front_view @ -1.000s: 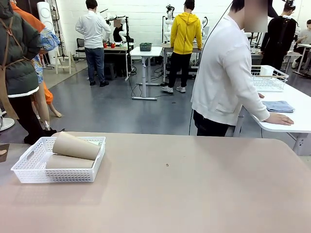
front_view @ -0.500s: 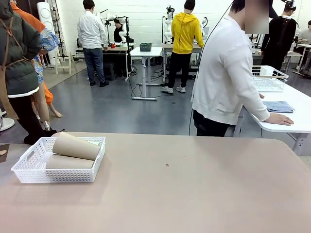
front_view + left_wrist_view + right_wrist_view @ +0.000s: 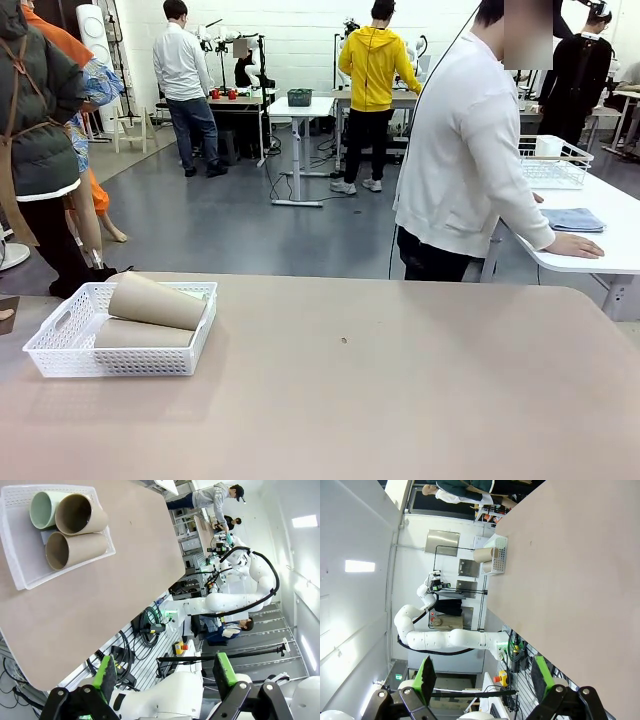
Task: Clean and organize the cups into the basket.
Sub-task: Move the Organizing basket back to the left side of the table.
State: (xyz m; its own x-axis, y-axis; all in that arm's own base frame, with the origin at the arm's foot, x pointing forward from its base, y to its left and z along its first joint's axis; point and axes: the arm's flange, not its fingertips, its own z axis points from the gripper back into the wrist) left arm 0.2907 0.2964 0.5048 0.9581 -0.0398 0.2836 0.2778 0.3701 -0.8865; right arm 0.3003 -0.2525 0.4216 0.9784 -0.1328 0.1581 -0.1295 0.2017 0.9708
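The cups (image 3: 70,530) lie on their sides in the basket (image 3: 60,345) at the lower left of the front view, mouths toward the left gripper (image 3: 165,675), the nearer one. The right gripper (image 3: 482,677) hangs well apart. Both jaws stand spread, empty.

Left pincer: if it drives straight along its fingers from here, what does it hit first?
Probably nothing close. The open left pincer points past the table edge toward the other arm and racks beyond. The basket with its cups lies well off that line. Depth is unclear.
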